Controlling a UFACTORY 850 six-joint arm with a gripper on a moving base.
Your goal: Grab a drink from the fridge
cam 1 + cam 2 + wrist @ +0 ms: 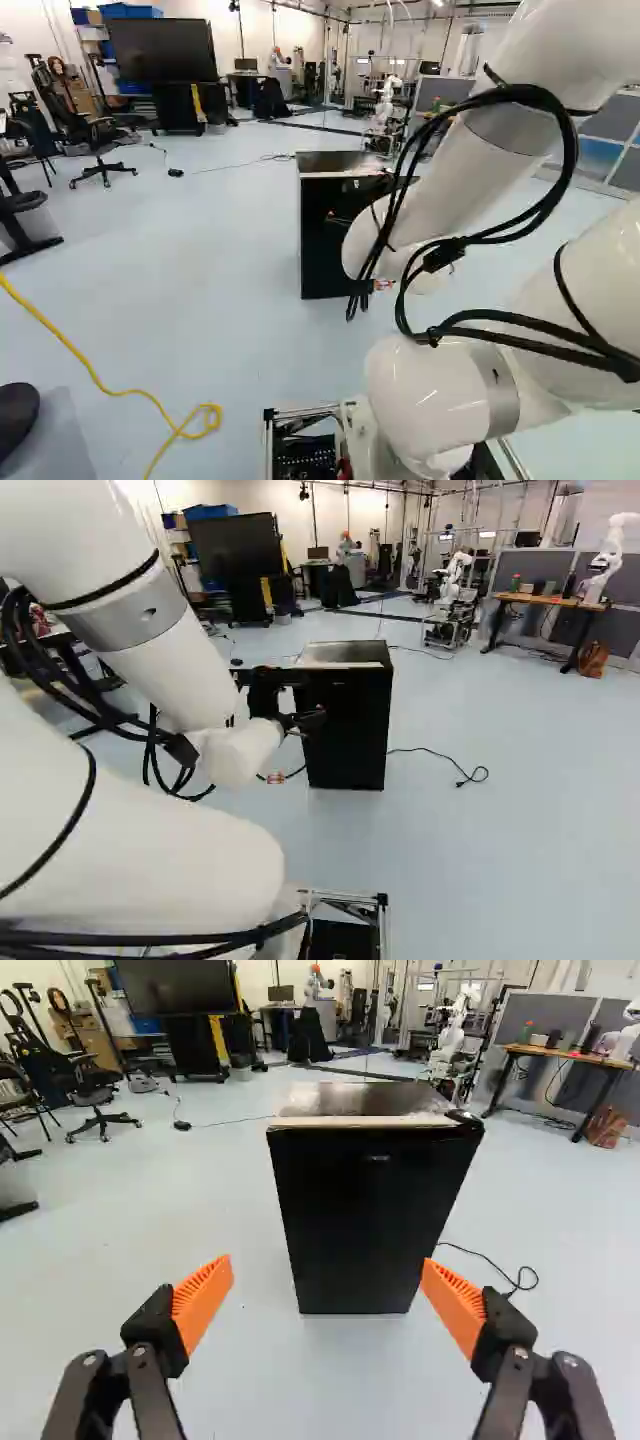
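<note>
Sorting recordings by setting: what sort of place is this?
Probably a robotics lab or workshop: a white robot arm on a stand, grey partition panels behind a wooden-topped workbench, and a large black screen on a stand share the open floor.

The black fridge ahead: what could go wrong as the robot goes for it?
The fridge shows no obvious handle, so the open fingers might slip off its shut door. Black cables looping off the arm could snag on its edge. The base might catch the cord lying beside it.
</note>
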